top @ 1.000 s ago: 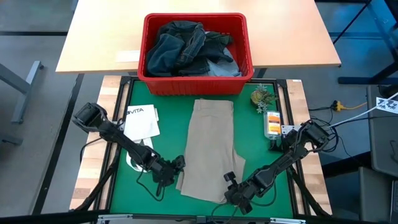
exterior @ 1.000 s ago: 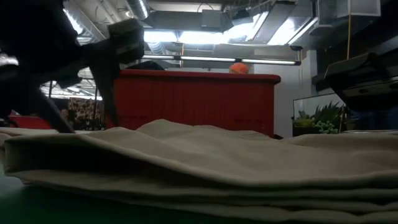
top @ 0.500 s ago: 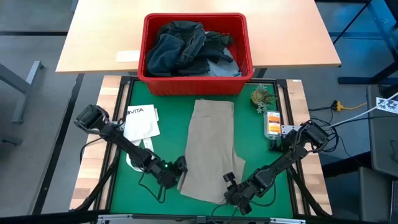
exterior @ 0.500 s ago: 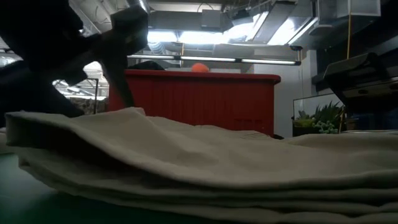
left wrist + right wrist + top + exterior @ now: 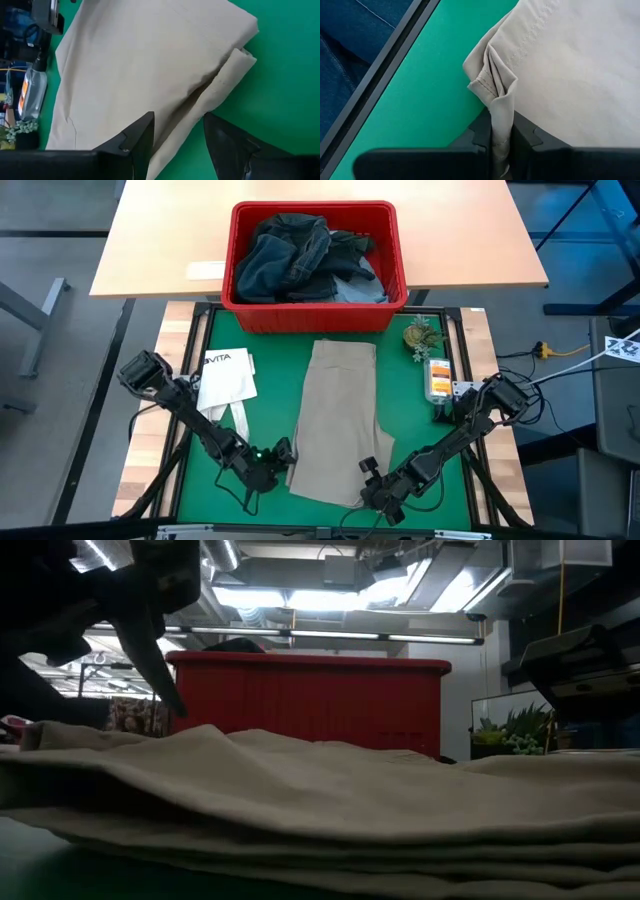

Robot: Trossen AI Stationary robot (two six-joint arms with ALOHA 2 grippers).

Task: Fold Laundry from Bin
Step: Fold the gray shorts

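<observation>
My right claw (image 5: 501,137) is clenched on a bunched corner of the beige trousers (image 5: 340,425), the hem fabric pinched between its two fingers (image 5: 479,131) at the near edge of the green mat (image 5: 262,365). In the high view that claw (image 5: 372,488) sits at the trousers' near right corner, with my right arm stretching back toward the table's right side.

My left claw (image 5: 176,137) is released, its fingers (image 5: 140,137) spread apart and straddling the folded edge of the trousers without gripping it. From above, the left claw (image 5: 278,462) rests at the near left edge of the garment.

The trousers lie folded lengthwise down the middle of the mat, running from just in front of the red bin (image 5: 243,312) toward me. In the low view they form stacked layers (image 5: 330,800) across the foreground, the bin (image 5: 310,700) behind them.

The bin stands at the far edge of the mat, holding a heap of dark denim laundry (image 5: 295,255) with a lighter blue piece showing at its right side.

A white tote bag (image 5: 226,375) lies left of the trousers. A small plant (image 5: 422,335) and an orange-labelled package (image 5: 438,378) sit to the right.
</observation>
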